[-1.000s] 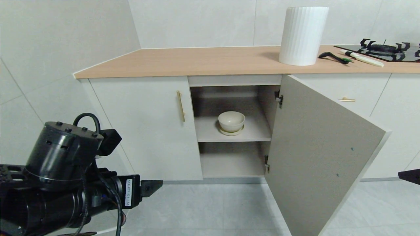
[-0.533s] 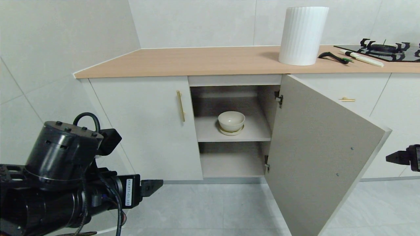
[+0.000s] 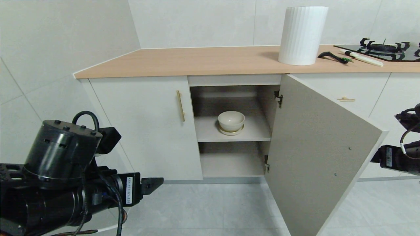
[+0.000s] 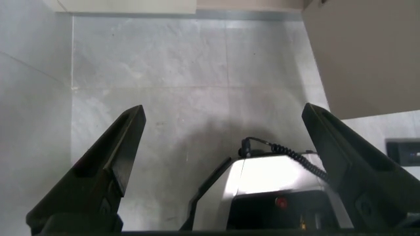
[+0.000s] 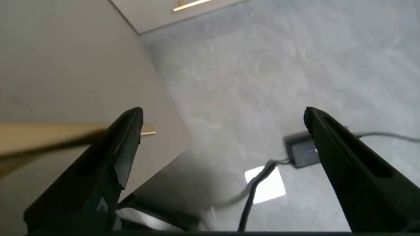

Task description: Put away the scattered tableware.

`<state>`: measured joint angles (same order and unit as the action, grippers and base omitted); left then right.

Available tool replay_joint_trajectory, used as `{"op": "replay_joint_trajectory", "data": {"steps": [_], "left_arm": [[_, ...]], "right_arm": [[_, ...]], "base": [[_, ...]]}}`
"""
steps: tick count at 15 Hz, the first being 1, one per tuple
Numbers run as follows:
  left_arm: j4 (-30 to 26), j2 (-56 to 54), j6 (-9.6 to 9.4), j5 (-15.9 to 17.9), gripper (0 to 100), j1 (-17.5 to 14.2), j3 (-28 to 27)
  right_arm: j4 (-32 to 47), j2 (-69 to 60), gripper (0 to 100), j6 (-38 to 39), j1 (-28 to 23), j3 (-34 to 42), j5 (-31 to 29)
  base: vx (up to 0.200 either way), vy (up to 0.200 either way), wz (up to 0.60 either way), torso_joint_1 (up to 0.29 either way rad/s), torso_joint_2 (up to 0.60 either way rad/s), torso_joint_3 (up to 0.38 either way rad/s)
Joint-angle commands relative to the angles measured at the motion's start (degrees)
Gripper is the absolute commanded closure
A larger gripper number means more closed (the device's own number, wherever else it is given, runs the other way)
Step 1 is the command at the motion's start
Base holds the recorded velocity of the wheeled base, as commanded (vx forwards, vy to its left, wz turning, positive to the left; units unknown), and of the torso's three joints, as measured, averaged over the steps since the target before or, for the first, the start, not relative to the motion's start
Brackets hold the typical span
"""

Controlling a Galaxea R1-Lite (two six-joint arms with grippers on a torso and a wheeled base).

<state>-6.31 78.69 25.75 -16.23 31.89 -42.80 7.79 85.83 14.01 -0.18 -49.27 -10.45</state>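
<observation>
Bowl (image 3: 231, 120) sits on its plate (image 3: 231, 132) on the cupboard shelf (image 3: 256, 130). The open door (image 3: 321, 147) probably needs closing. Both arms' jaws are spread and empty.

The right end effector (image 5: 223, 118) hung with its two dark fingers (image 5: 118, 164) spread wide above the grey tiled floor (image 5: 275, 65). A gold bar handle (image 5: 59, 141) on the beige cabinet door (image 5: 65, 65) reached one finger; contact could not be told. A second gold handle (image 5: 193, 5) showed on a pale cabinet front (image 5: 157, 13) beyond.
</observation>
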Motion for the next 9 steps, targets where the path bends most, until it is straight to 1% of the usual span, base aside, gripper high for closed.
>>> {"op": "replay_joint_trajectory", "data": {"steps": [1,4,7,9], "left_arm": [[0.1,-0.1,0.01,0.0,0,0.0,0.1],[0.1,-0.3,-0.08,0.1,0,0.0,0.0],[0.1,-1.3,-0.08,0.1,0,0.0,-0.1],[0.2,-2.0,-0.08,0.0,0,0.0,-0.1]], "right_arm": [[-0.9,1.9,0,1.5,2.1,0.1,0.2],[-3.0,3.6,0,2.3,6.4,-0.2,0.2],[-8.0,7.2,0,2.0,13.5,-1.4,0.3],[-10.0,10.8,0,1.7,18.2,-4.6,0.3]], "base": [[0.000,0.000,0.00,0.000,0.00,0.000],[0.000,0.000,0.00,0.000,0.00,0.000],[0.000,0.000,0.00,0.000,0.00,0.000],[0.000,0.000,0.00,0.000,0.00,0.000]]}}
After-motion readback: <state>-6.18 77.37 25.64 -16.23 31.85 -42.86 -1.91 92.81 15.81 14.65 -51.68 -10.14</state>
